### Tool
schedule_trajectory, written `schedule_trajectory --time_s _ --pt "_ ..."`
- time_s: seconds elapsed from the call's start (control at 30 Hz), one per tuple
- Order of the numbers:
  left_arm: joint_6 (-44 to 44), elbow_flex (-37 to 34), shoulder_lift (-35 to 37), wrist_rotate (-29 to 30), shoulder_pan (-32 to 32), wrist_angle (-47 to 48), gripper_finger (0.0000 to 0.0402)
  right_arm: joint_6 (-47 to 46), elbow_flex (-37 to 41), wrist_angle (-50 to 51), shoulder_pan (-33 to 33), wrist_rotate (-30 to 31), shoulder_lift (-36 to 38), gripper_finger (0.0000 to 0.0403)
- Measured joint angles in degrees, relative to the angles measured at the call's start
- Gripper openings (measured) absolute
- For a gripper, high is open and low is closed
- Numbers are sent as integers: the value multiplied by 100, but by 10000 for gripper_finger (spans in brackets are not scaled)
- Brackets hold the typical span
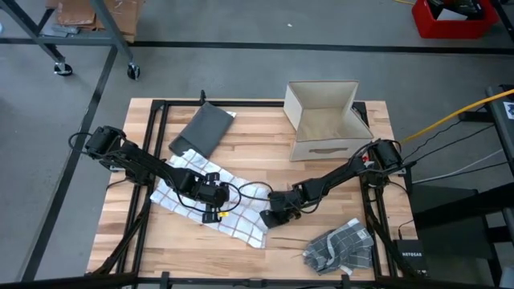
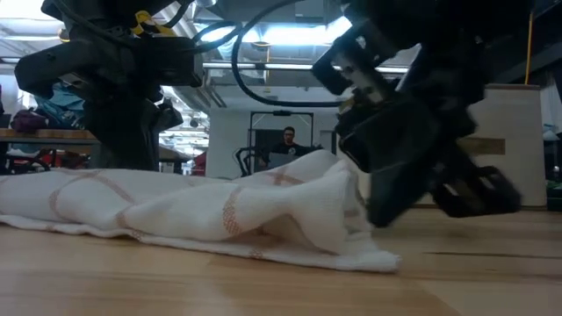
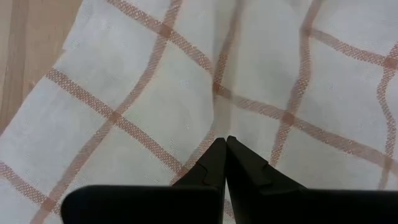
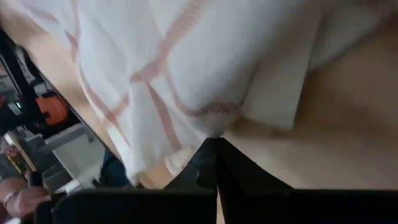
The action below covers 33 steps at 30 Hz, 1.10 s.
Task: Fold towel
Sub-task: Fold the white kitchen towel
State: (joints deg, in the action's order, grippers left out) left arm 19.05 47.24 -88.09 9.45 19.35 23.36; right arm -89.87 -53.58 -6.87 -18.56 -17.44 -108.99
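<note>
White-and-red checked towel [image 1: 210, 195] lies partly folded into a long strip, mid-bench [image 1: 265, 152]; left claw [image 1: 210, 195] shut above its middle, right claw [image 1: 273, 215] shut and moving near its edge, and folding is well under way.

Both arms matte black, chunky segmented links with bulky joint housings; loose black cables loop off each arm. Left tool [image 1: 210, 198] has a small yellow tag or marking at the wrist, and the right tool [image 1: 277, 215] is all black. Fingers [image 3: 219, 163] are slim dark wedges tapering to a point from a flat black mount.
</note>
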Motion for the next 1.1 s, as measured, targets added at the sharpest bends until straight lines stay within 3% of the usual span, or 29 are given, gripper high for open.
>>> schedule_trajectory --time_s 0.27,0.5,0.83,1.1 --pt "-26 0 0 2 -2 0 1 -605 0 162 -528 -21 0 3" --pt "-155 4 4 83 0 -54 1 -606 0 39 -711 38 2 15" --pt "103 104 631 102 101 -74 1 737 -4 -132 -377 1478 657 11" --pt "470 103 313 -48 496 -918 1 1572 -2 485 397 2035 734 5"
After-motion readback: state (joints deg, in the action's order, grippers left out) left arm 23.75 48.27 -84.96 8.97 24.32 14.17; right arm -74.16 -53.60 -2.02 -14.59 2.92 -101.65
